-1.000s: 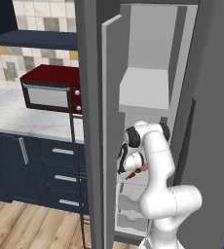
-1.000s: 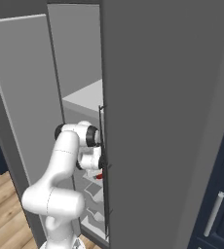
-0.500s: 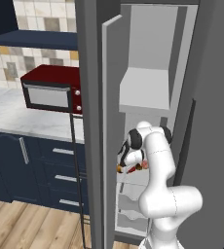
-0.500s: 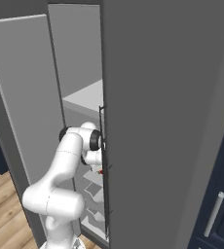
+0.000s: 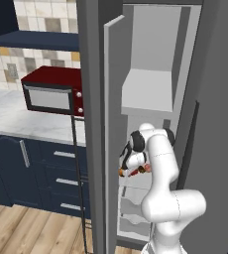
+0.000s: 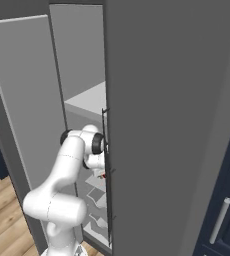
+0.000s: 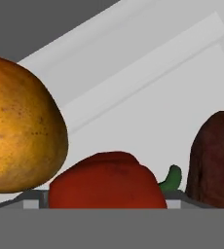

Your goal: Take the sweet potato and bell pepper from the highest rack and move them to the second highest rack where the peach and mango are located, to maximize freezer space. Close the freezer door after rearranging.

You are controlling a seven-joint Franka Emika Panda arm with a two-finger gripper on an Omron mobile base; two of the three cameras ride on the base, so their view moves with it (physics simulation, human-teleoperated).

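Observation:
In the hand view the red bell pepper [image 7: 106, 187] with its green stem lies low on the white second highest rack [image 7: 158, 92]. The orange mango [image 7: 19, 126] sits to its left and the dark brown sweet potato [image 7: 214, 160] to its right. My gripper [image 7: 106, 203] is open, its tips standing wide on either side of the pepper. From the left base view the gripper [image 5: 132, 166] reaches into the cabinet just over small orange and red lumps [image 5: 136, 171]. The highest rack [image 5: 148, 94] is bare. The peach shows as a pinkish lump next to the arm. The freezer door [image 5: 113, 124] stands open.
A red microwave [image 5: 51, 92] sits on the marble counter [image 5: 17, 121] left of the door, over dark blue drawers. The door's thin dark handle [image 5: 77, 178] hangs near the arm. White wavy-fronted drawers [image 6: 97, 195] lie below the hand. A grey cabinet wall [image 6: 177, 125] closes off the right.
The hand has stayed at about the same height over the second highest rack, where the red pepper lies.

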